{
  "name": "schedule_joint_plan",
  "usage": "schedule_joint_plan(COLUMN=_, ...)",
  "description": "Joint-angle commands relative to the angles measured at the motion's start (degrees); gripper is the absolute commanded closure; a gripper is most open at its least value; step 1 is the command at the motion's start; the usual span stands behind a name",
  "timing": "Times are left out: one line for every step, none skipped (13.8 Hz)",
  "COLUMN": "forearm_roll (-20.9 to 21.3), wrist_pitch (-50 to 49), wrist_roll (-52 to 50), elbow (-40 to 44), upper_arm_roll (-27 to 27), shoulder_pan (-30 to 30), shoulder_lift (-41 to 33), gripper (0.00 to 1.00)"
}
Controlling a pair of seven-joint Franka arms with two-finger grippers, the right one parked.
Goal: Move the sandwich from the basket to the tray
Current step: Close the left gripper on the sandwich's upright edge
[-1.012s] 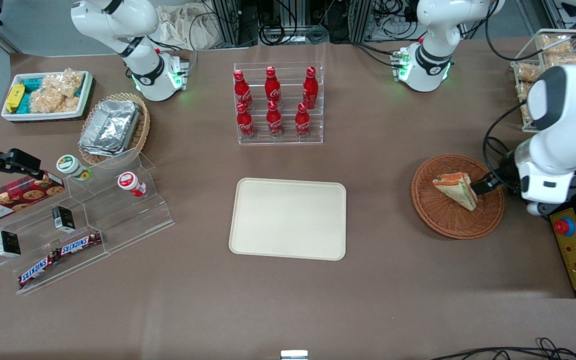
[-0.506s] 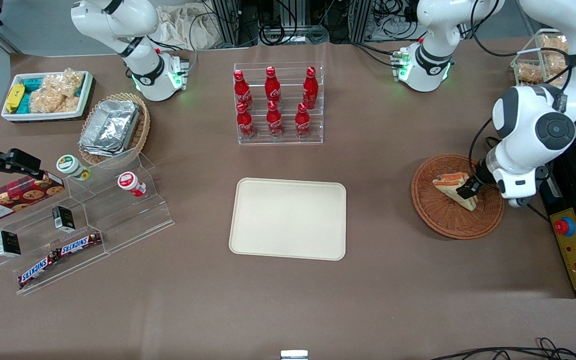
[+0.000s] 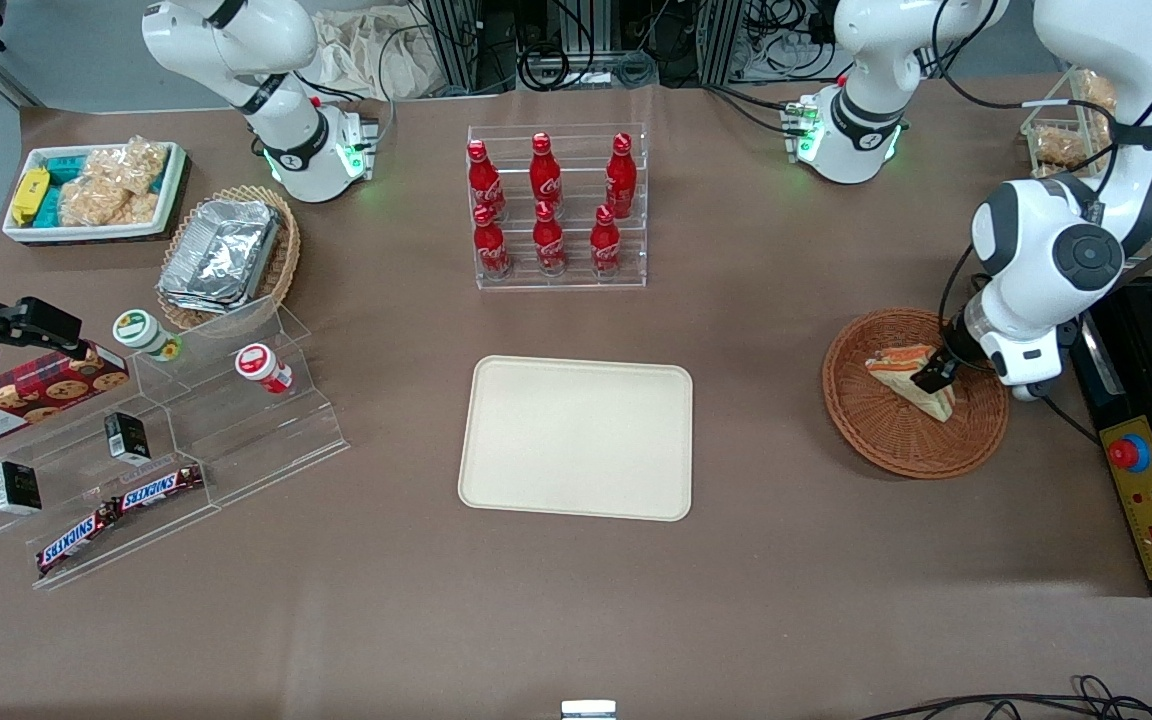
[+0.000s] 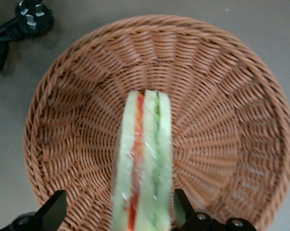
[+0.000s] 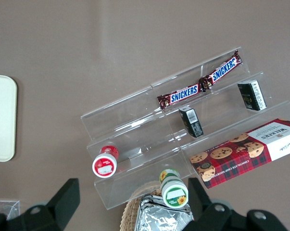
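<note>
The brown-covered counter (image 3: 786, 560) carried everything. Near its middle lay the flat rectangular cream-beige tray (image 3: 576, 438) with rounded corners and a low rim, nothing on it. Farther from the front camera than the tray stood a clear tiered rack of six red cola bottles (image 3: 548, 205). Toward the parked arm's end of the counter were a stepped clear acrylic display stand (image 3: 186, 440) holding two Snickers bars (image 3: 118, 508), two small round tubs and small dark boxes, a lighter tan wicker basket of foil containers (image 3: 226, 255), and a white rectangular bin of snack packets (image 3: 94, 190).

Toward the working arm's end sat the round shallow reddish-brown wicker basket (image 3: 911, 392) (image 4: 221, 96), well apart from the tray. In it, the small triangular wedge sandwich in clear wrap (image 3: 911, 378) (image 4: 144, 168) stood on edge, its white bread showing an orange-red layer and a green layer side by side.

The left arm's black two-finger gripper (image 3: 933, 375) (image 4: 118, 211) was above the basket at the sandwich. In the left wrist view its jaws stood wide apart, one finger on each side of the wedge, one just beside the wrap and the other with a clear gap, not gripping it. The sandwich rested on the basket floor.
</note>
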Motion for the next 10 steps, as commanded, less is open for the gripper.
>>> schedule_joint_plan(forearm_roll=1.3, wrist_pitch=7.0, wrist_roll=-1.1, elbow=-3.7, upper_arm_roll=-0.3, shoulder_pan=1.6, shoulder_lift=2.0, gripper=0.0)
schedule_joint_plan(forearm_roll=1.3, wrist_pitch=8.2, wrist_roll=-1.1, elbow=-3.8, upper_arm_roll=-0.4, shoulder_pan=1.6, shoulder_lift=2.9, gripper=0.0)
schedule_joint_plan(forearm_roll=1.2, wrist_pitch=8.3, wrist_roll=-1.1, elbow=-3.6, upper_arm_roll=-0.4, shoulder_pan=1.6, shoulder_lift=3.2, gripper=0.0)
schedule_joint_plan(forearm_roll=1.2, wrist_pitch=8.3, wrist_roll=-1.3, elbow=-3.4, upper_arm_roll=-0.4, shoulder_pan=1.6, shoulder_lift=3.3, gripper=0.0)
schedule_joint_plan(forearm_roll=1.2, wrist_pitch=8.3, wrist_roll=-1.9, elbow=-3.1, upper_arm_roll=-0.5, shoulder_pan=1.4, shoulder_lift=3.5, gripper=0.02)
schedule_joint_plan(forearm_roll=1.0, wrist_pitch=8.3, wrist_roll=-2.4, elbow=-2.9, upper_arm_roll=-0.6, shoulder_pan=1.2, shoulder_lift=4.0, gripper=0.13)
schedule_joint_plan(forearm_roll=1.0, wrist_pitch=8.4, wrist_roll=-3.7, elbow=-2.3, upper_arm_roll=-0.7, shoulder_pan=1.0, shoulder_lift=4.3, gripper=0.33)
schedule_joint_plan(forearm_roll=1.0, wrist_pitch=8.3, wrist_roll=-5.3, elbow=-2.1, upper_arm_roll=-0.8, shoulder_pan=0.9, shoulder_lift=4.2, gripper=0.57)
schedule_joint_plan(forearm_roll=1.0, wrist_pitch=8.3, wrist_roll=-5.8, elbow=-1.7, upper_arm_roll=-0.9, shoulder_pan=0.9, shoulder_lift=4.1, gripper=0.79)
schedule_joint_plan(forearm_roll=1.0, wrist_pitch=8.3, wrist_roll=-5.8, elbow=-1.4, upper_arm_roll=-0.9, shoulder_pan=0.9, shoulder_lift=4.0, gripper=0.99)
